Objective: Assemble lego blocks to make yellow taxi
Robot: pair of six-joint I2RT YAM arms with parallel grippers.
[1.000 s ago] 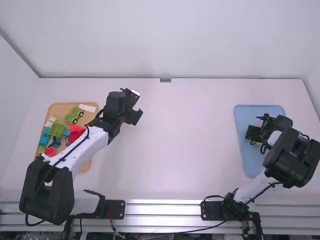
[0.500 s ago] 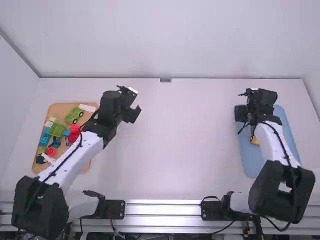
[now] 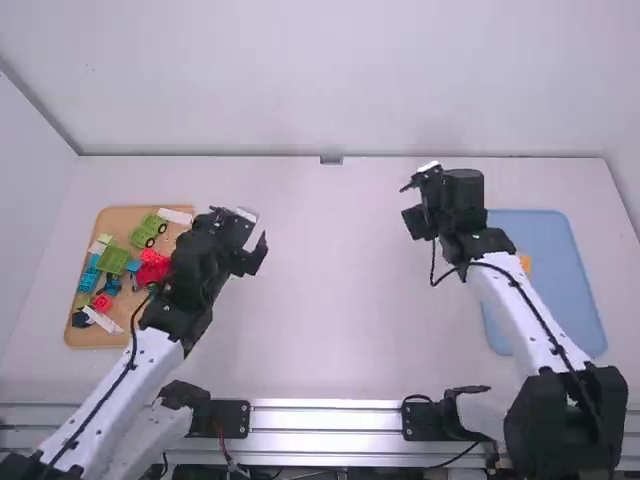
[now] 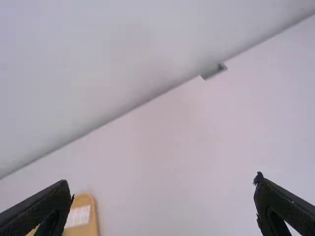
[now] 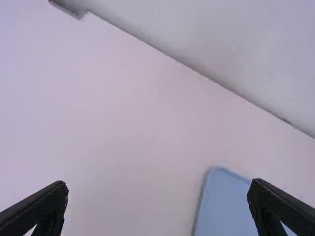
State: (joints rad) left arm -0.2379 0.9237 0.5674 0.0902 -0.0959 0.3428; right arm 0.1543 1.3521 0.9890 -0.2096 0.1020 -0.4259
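The left claw [image 3: 255, 228] is wide open over the bench [image 3: 330, 300], to the right of the tan tray [image 3: 100, 339] in the high view. In its own wrist view, the left claw [image 4: 164, 183] has its two black fingers spread far apart, with pale bench between them. One finger overlaps the tan tray's corner in that view, near a white block.

The right claw [image 3: 408, 206] is wide open too, over the bench to the left of the blue tray [image 3: 560, 260] in the high view. In its wrist view, the right claw [image 5: 158, 185] has its fingers well apart, with bench and part of the blue tray seen between them.

A yellow-orange block [image 3: 525, 263] sits on the blue tray, close beside the right arm in the high view. The tan tray carries a green wheeled block [image 3: 149, 230], another green block [image 3: 114, 260], red blocks [image 3: 152, 268], blue blocks [image 3: 89, 279] and a white block [image 3: 174, 215] near its far edge.
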